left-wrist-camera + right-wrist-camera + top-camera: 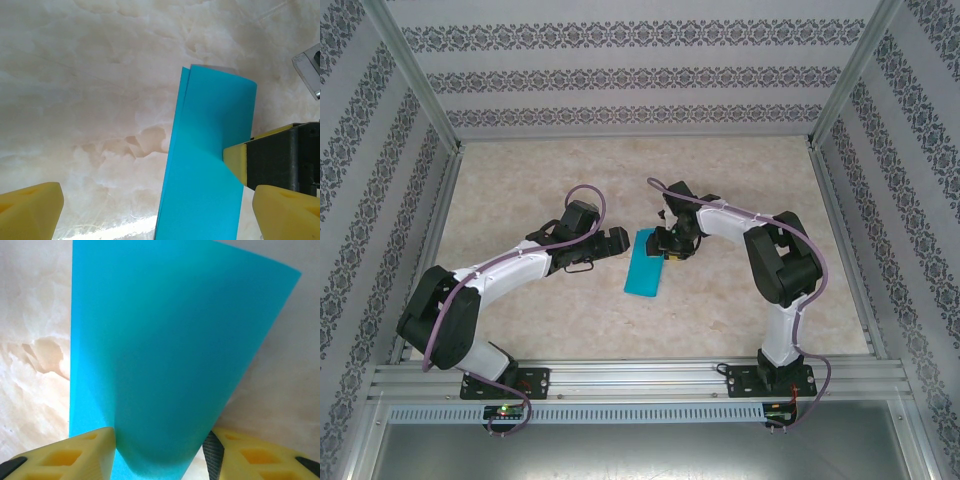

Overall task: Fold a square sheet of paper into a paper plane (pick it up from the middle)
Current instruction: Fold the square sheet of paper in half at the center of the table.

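Observation:
The square sheet of paper [645, 268] is teal-blue and lies folded over into a narrow strip on the marble-patterned table [720, 190], between the two arms. In the left wrist view the paper [210, 150] shows two layers along its left edge. My right gripper [672, 250] is at the strip's far right end. In the right wrist view its yellow fingers [90, 450] stand on either side of the paper's [165, 340] rounded, bulging fold, and my right gripper [160, 452] is part open around it. My left gripper [620, 242] is wide open just left of the strip, its fingertips [30, 210] apart with the paper's far part beside them, untouched.
Patterned walls [620, 70] and metal frame posts enclose the table on three sides. An aluminium rail [640, 380] runs along the near edge, where both arm bases are bolted. Bare tabletop lies behind and in front of the paper.

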